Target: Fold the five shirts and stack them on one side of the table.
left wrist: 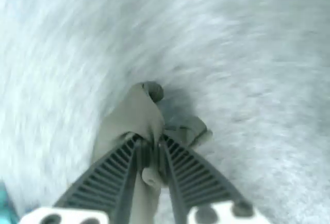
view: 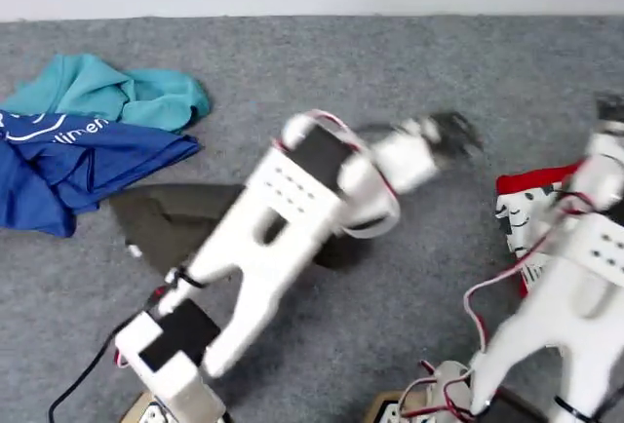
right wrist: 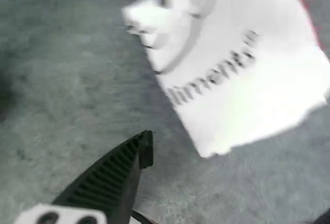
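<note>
The left pincer (left wrist: 149,144) is clamped on a bunched fold of the soft olive-grey shirt (left wrist: 135,113), which trails ahead of its tips onto the fuzzy grey table (left wrist: 258,53). Just ahead of the right pincer (right wrist: 144,149) lies a flat white shirt (right wrist: 242,79) with red trim and dark print. That pincer is apart.

The olive shirt (left wrist: 136,113) is bunched up. A fold of it is pinched between the closed jaws of the left gripper (left wrist: 150,146), and the rest trails away from them over the grey tabletop (left wrist: 258,53). The white shirt (right wrist: 242,69), with red trim and dark print, lies folded flat just ahead of the parted jaws of the right gripper (right wrist: 206,167). The teal shirt (view: 117,92) and blue shirt (view: 68,160), crumpled and touching, lie well apart from the white one.
</note>
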Robot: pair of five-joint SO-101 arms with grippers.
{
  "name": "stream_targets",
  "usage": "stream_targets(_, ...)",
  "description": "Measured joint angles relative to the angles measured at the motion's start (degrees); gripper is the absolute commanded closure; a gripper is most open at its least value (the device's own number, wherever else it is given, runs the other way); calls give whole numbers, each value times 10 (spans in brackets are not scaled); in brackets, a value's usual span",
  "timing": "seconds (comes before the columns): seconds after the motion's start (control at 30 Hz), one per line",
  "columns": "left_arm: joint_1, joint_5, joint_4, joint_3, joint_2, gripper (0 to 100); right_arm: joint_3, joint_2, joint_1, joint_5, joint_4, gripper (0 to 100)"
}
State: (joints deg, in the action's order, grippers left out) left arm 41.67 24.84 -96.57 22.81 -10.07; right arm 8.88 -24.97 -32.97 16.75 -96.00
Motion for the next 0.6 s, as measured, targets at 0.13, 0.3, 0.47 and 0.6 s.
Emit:
stream_targets(0.13,50,14,13,62,11,988,0,0,-41,0,0,471)
stream_targets(0.3,48,15,29,261,41,988,0,0,-49,0,0,471)
stream_targets(0.47,-4,18,30,358,58,988,0,0,-49,0,0,471)
stream_targets(0.6,-96,18,30,305,58,988,0,0,-49,0,0,471)
